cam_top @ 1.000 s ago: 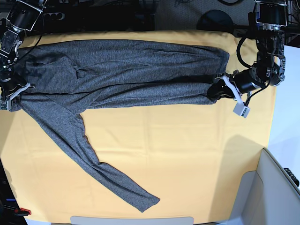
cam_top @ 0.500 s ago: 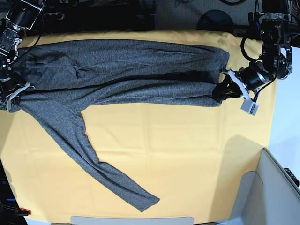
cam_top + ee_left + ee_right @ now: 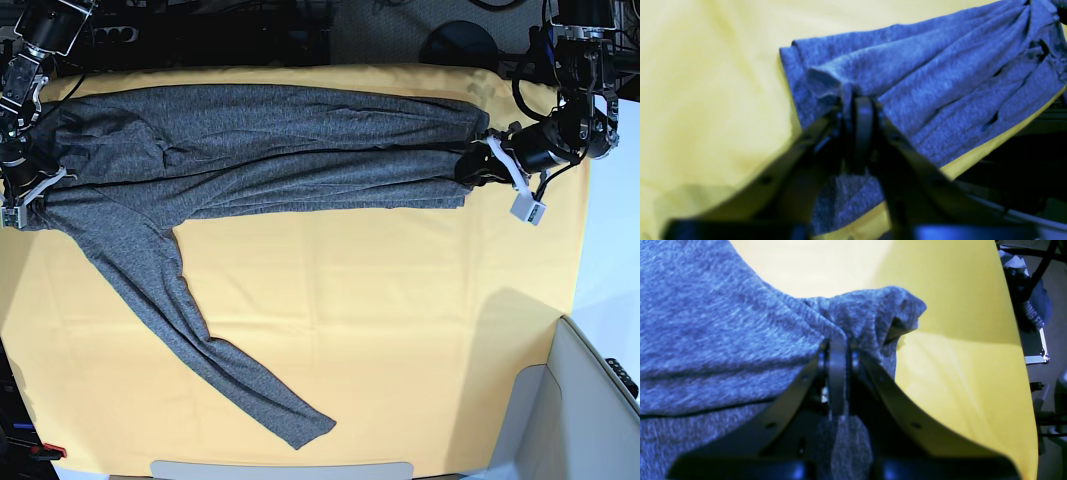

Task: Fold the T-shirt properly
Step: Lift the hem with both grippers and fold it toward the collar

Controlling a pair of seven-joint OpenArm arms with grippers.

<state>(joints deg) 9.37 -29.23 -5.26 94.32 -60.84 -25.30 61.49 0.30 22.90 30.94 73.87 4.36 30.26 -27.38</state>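
We hold the shirt stretched between both claws on the yellow cloth. The right claw is clamped on one bunched corner. The left claw pinches the opposite corner. Risk: if either grip slackens, fabric slips out, the fold collapses, and the loose sleeve drags askew.

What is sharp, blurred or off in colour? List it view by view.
Base view: evenly lit and sharp; the T-shirt reads dark grey on the yellow-orange cloth. Left wrist view: soft throughout, with the left gripper a dark blur and the shirt tinted blue. Right wrist view: knit texture sharp near the right gripper, same blue cast, cloth washed out to pale at top.
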